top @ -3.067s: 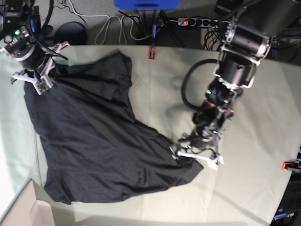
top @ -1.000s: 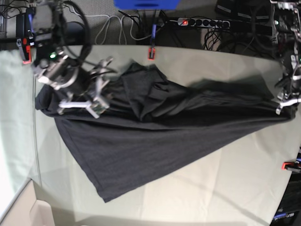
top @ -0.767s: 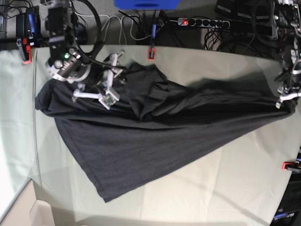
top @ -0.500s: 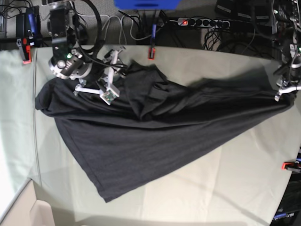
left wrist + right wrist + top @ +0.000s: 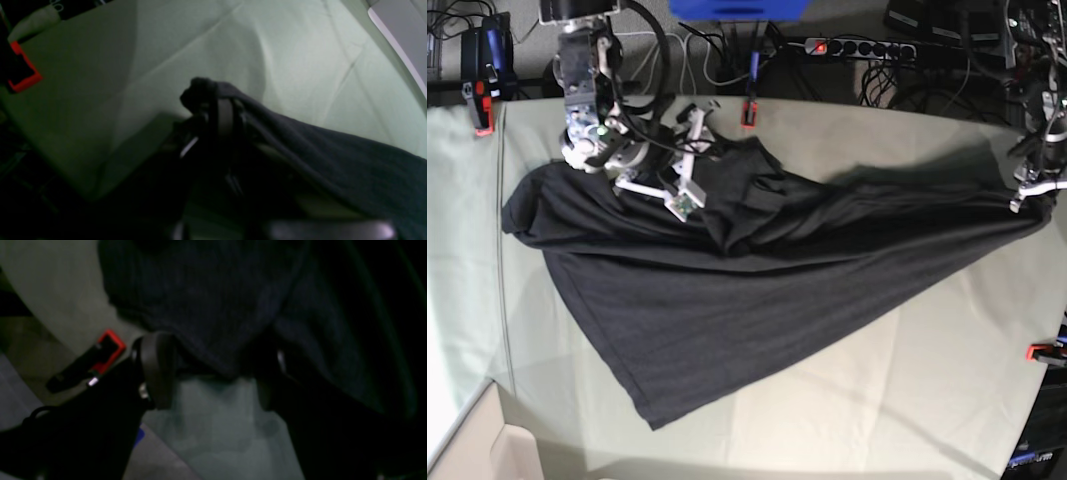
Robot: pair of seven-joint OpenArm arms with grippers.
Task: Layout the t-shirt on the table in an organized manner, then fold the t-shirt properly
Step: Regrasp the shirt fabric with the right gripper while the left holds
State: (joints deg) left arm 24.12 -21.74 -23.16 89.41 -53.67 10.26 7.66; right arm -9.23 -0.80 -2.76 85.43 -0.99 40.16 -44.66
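The t-shirt (image 5: 747,290) is spread diagonally across the table (image 5: 907,400), bunched near the far edge. One corner is pinched between the closed jaws of the left gripper (image 5: 1027,195). The right gripper (image 5: 689,160) is held over the bunched fabric, jaws spread, nothing gripped

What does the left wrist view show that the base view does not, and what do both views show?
Only the left wrist view shows, from close by, the left hand shut on a bunched corner of the t-shirt, with a crease line in the table cover behind it. Only the base view shows the whole t-shirt stretched out, the open right hand above its other end, and the power strip beyond the table. Both share the dark t-shirt, the pale table and the left hand.
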